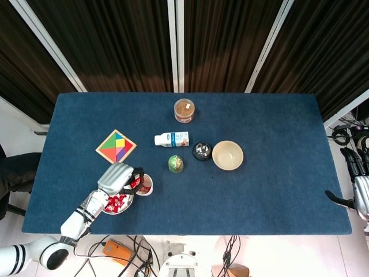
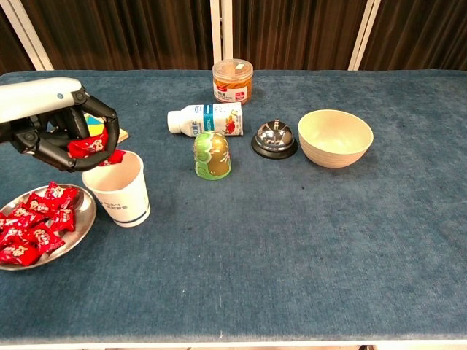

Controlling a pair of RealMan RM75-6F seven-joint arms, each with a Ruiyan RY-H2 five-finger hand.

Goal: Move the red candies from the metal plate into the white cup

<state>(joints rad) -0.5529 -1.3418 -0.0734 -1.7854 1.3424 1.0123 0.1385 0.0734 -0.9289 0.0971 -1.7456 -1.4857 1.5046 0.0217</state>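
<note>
A: The left hand [image 2: 62,135] hangs above the rim of the white cup [image 2: 117,189], its dark fingers [image 2: 104,117] curled around a red candy [image 2: 87,145]. What lies below it?

B: Directly beneath the fingertips stands the white cup, upright on the counter [image 2: 292,240]. A second red wrapper [image 2: 114,157] shows at the cup's far rim; whether it is inside the cup or in the fingers cannot be told. Below and to the outer side of the hand lies the metal plate [image 2: 76,232], just beside the cup, carrying a heap of red candies [image 2: 33,230].

A: And in the head view?

B: The left hand [image 1: 118,178] covers part of the metal plate [image 1: 128,203] and reaches over the white cup [image 1: 145,184]; red candies [image 1: 117,202] show under the wrist.

A: What stands beyond the hand?

B: Behind it lies a coloured tangram board [image 1: 116,146]. To its inner side stands a green egg-shaped figure [image 2: 211,155], then a white bottle [image 2: 206,119] on its side, with an orange-lidded jar [image 2: 233,81] farther back. Still farther inward are a call bell [image 2: 274,138] and a cream bowl [image 2: 336,137], near each other but apart.

A: The right hand?

B: The right hand [image 1: 358,173] shows only at the frame edge of the head view, off the counter and well apart from everything; whether it holds anything, or how its fingers lie, cannot be told.
</note>
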